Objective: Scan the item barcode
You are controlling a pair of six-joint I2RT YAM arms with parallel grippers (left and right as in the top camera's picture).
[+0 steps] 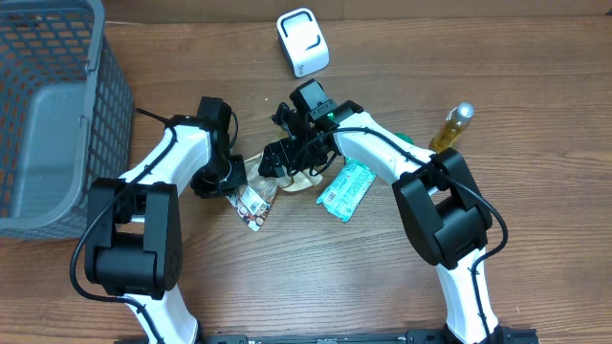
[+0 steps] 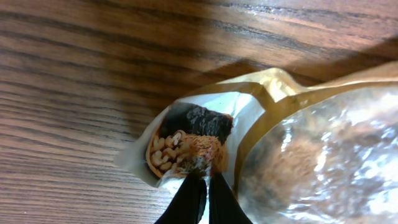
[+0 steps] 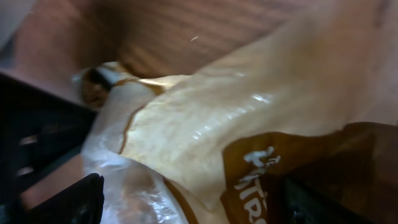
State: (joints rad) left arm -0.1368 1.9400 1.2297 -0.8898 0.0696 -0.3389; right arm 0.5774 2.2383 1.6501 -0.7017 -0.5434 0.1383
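Tabletop: I am looking down on a brown wood-grain tabletop (image 1: 316, 277), lit from above, with shadow pooled under both arms.
Left edge: a grey mesh basket (image 1: 57, 115) stands at the far left, partly cut off by the frame.
Far side: a white scanner (image 1: 303, 41) sits at the far side of the tabletop, well apart from both arms.
Right side: a teal packet (image 1: 346, 189) lies flat just beside the right arm, and a gold bottle (image 1: 451, 129) with a pale cap lies further right.
Left arm: it rises from the near edge, folds over at the elbow and dips back down toward the middle.
Left tool (image 2: 203, 186): clenched, its black fingertips pinched together on the edge of the snack packet (image 2: 186, 140).
Right arm: it reaches from the near right across to the centre, wrist bent down toward the left.
Right tool (image 3: 208, 202): spread wide, with the tan pouch (image 3: 211, 124) filling the gap. I cannot tell whether the fingers press on it.
Snack packet: it lies mid-tabletop, just right of the left arm, long axis on a diagonal, free end toward the near right.
Tan pouch: it lies between the two tools, long axis roughly left to right, brown lettering turned to my right wrist camera.
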